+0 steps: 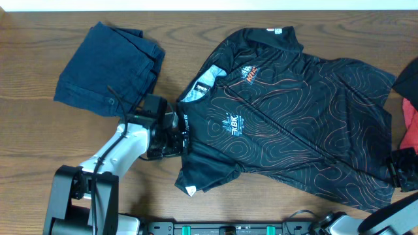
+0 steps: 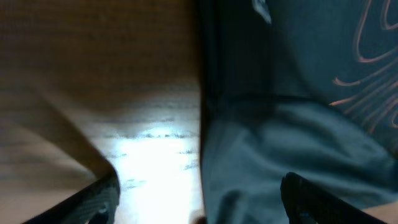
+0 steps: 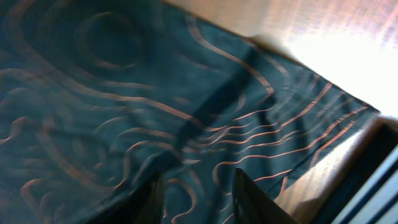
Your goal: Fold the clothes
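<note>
Overhead evenly lit and sharp, wrist views blurred, table (image 2: 149, 149) glare

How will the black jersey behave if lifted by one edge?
Probably floppy: the black jersey lies flat with soft wrinkles, so it should drape and sag. It looks thin and light, and may slide on the smooth wooden table.

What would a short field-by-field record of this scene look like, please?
jersey: black with orange contour lines, spread flat, chest logos up, collar toward the left arm's side
left gripper: open, straddling the jersey's edge near the collar
right gripper: open, over the jersey near its hem
denim garment: navy, folded, on the table left of the jersey
red garment: right edge, partly out of view
folding: not yet begun
</note>
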You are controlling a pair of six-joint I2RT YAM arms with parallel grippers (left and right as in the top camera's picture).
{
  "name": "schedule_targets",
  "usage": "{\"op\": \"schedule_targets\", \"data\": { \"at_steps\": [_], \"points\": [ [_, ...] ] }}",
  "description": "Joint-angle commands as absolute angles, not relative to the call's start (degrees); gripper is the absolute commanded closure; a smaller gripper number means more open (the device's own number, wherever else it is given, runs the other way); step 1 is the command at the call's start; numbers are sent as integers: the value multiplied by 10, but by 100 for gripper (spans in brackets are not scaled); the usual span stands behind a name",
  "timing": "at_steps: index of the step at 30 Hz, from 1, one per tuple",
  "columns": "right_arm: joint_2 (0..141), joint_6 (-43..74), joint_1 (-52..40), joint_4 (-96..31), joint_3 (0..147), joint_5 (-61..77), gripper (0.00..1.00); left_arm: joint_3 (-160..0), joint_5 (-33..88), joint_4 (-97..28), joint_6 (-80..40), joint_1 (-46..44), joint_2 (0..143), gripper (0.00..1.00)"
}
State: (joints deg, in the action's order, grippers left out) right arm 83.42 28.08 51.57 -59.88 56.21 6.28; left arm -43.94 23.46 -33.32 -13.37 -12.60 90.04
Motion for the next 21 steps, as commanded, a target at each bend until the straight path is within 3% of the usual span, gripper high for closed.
{"op": "schedule_targets", "data": {
  "at_steps": [1, 8, 13, 21],
  "points": [
    [796, 249, 521, -602, 572, 124, 65, -431, 266, -304, -163, -133, 905, 16],
    [760, 247, 521, -602, 572, 149, 64, -431, 219, -251, -164, -175, 943, 51],
    [760, 245, 521, -608, 572, 160, 64, -438, 205, -255, -157, -168, 965, 94],
    [760, 234, 466, -599, 555, 147, 66, -491, 94, -361, -121, -97, 940, 94]
  ]
}}
